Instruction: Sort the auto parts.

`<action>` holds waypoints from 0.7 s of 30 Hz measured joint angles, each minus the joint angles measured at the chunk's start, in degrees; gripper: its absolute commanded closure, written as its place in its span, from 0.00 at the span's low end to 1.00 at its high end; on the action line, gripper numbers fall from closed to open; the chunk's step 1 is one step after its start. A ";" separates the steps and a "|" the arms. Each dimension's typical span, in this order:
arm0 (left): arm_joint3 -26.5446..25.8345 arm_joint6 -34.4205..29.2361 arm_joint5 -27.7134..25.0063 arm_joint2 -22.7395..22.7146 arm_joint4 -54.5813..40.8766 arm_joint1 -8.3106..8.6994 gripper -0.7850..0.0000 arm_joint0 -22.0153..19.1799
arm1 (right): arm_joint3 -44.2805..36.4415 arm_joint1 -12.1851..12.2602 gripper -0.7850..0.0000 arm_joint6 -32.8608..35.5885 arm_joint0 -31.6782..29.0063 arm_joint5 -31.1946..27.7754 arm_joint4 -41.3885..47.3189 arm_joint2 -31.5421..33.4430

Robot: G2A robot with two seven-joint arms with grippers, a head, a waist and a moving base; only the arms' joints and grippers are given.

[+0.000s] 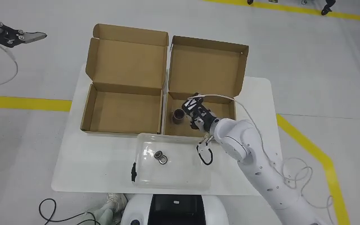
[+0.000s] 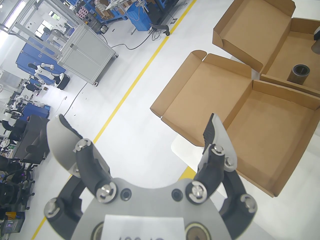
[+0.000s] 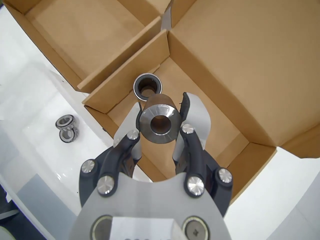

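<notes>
Clamped between the fingers of the right gripper, a thick steel sleeve is being held, its bore facing the wrist camera and the fingers being kept narrow around its sides. It is being held over the right cardboard box, above the box's floor near the front wall. A second sleeve is being seen upright on that floor, close to the corner next to the left cardboard box. The held part is well above its top, and the two are not touching.

Both boxes are being shown side by side on the white table, lids folded back away from the robot. In front of them, at the table's near edge, a clear plastic tray is being shown with two small bearings in it. They are lying side by side and touching, toward the tray's left half.

Over on the far left, the left gripper is being held well apart from the table, above the floor, with its fingers spread wide and nothing between them.
</notes>
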 measured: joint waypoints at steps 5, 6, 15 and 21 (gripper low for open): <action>0.00 0.00 0.00 0.00 0.00 0.00 0.00 0.00 | 3.66 -0.71 1.00 3.60 2.63 0.99 0.62 -1.89; 0.00 0.00 0.00 0.00 0.00 0.00 0.00 0.00 | 4.33 -0.87 1.00 4.19 3.11 1.05 0.88 -2.29; 0.00 0.00 0.00 0.00 0.00 0.00 0.00 0.00 | 10.97 -2.09 1.00 6.72 6.45 1.47 2.31 -5.01; 0.00 0.00 0.00 0.00 0.00 0.00 0.00 0.00 | 15.49 -2.98 1.00 5.54 8.38 2.16 2.24 -6.62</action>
